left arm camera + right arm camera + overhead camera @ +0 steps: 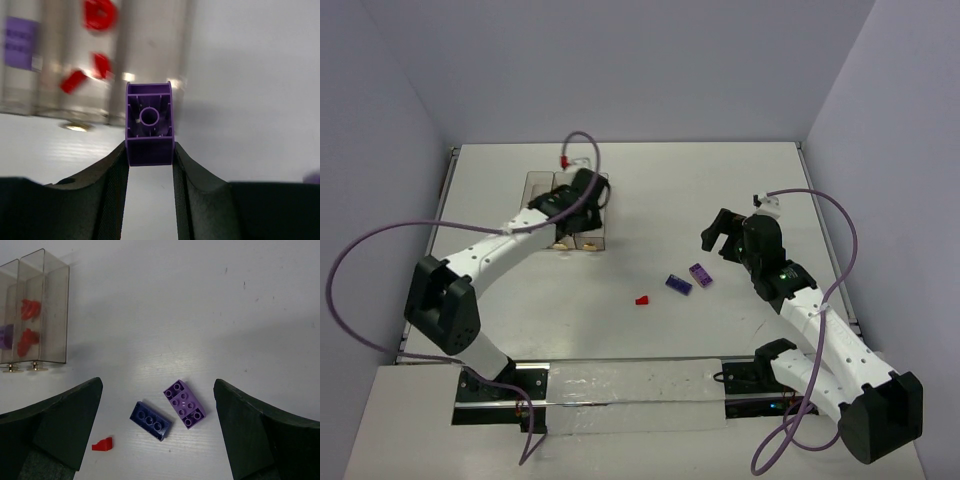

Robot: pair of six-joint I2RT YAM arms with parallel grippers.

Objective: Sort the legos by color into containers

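while the left claw (149, 150) grips a purple brick (149, 120), hollow underside showing, it hangs right by the containers (538, 190) at the far left of the surface (200, 300); red pieces (28, 310) sit in one bin. right claw (157, 385) spread open above a dark blue brick (151, 420) and a lilac brick (184, 404), just beside each other; a red wedge (103, 444) lies near them.
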